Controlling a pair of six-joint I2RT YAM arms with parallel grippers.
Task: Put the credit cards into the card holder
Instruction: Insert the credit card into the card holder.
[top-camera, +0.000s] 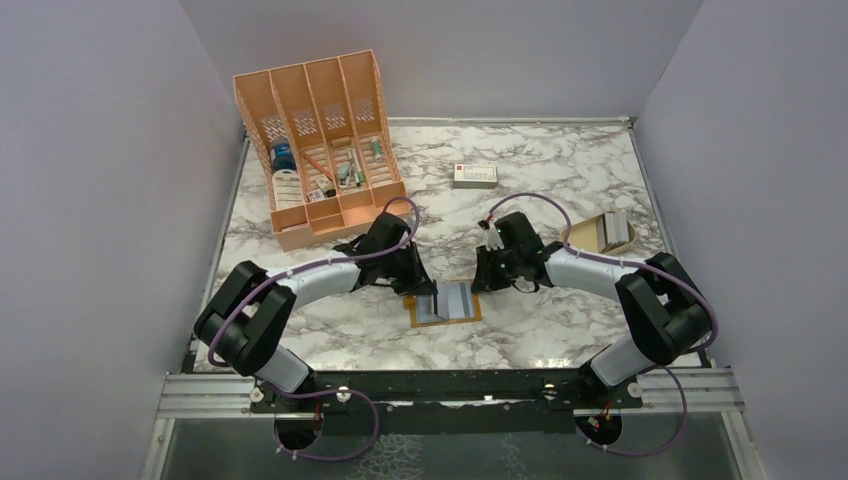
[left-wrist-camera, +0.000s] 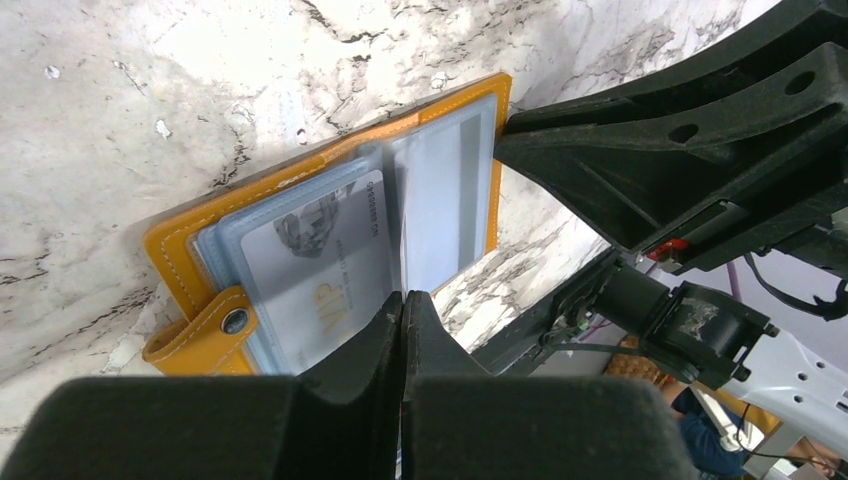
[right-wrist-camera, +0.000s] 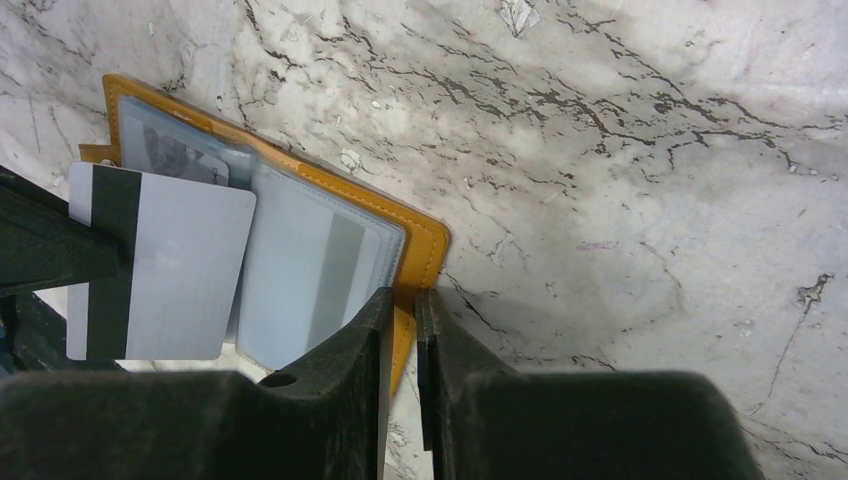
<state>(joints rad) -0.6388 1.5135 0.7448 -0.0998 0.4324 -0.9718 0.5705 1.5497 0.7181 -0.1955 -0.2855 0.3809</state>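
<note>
- Top external view: the marble surface (top-camera: 560, 330) fills my screen, with both arms bent inward and meeting near its front middle.
- Far left corner: an orange desk organiser (top-camera: 320, 150) stands with pens and small items in its slots.
- My left tool (left-wrist-camera: 403, 305) is pinched tight on a credit card (right-wrist-camera: 165, 270).
- My right tool (right-wrist-camera: 405, 300) is narrow, its jaws nipping the orange right-hand edge of the cover.
- Right side: a tan oval dish (top-camera: 595, 243) holds several grey cards (top-camera: 617, 225) standing on edge, well apart from both tools.
- Back centre: a white box (top-camera: 474, 175) with a red mark lies alone.
- Between the two tools: the card holder (top-camera: 447, 303) lies open and flat on the surface, mustard cover down and clear sleeves up, with the strap and stud on its left side.
- Right wrist view: the held card is grey with a dark stripe along one end. It hangs over the holder's left page, and I cannot tell whether it touches the sleeves.
- Left wrist view: a VIP card (left-wrist-camera: 320, 270) sits inside one sleeve.
</note>
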